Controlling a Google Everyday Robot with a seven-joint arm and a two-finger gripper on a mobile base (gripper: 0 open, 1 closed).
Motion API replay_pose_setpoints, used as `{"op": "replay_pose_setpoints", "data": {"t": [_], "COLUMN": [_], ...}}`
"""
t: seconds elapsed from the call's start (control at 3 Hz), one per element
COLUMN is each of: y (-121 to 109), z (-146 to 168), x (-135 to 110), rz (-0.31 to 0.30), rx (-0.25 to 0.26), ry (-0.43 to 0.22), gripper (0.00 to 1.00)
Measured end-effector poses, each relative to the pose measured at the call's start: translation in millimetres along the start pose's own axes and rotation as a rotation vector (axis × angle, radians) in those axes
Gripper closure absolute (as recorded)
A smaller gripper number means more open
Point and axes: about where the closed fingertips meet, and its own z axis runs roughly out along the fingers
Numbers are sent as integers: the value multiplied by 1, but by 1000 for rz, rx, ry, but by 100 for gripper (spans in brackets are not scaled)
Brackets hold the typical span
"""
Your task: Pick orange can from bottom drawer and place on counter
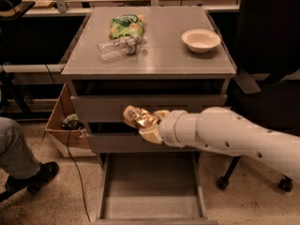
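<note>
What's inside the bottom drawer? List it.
Nothing shows in the bottom drawer, on its grey tray. The gripper grips the orange can above it, in front of the upper drawers. The tray's rear, beneath those drawers, is hidden.

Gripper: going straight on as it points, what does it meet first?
The gripper, shut on the orange can, points left; probably the upper drawer front behind the can, though depth is unclear.

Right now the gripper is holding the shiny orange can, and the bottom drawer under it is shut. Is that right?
Not quite. The gripper does hold the orange can, up in front of the cabinet, but the bottom drawer under it is pulled open, not shut. The camera view shows its grey tray sticking out.
</note>
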Motion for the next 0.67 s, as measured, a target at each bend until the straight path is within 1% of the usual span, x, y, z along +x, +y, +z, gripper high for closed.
{"op": "replay_pose_setpoints", "data": {"t": [0.33, 0.67], "y": [-15, -45], "z": [-15, -26], "x": [-50, -99], "rz": [-54, -96], "rx": [8, 37], "ry": [-49, -121], "gripper": [100, 100]}}
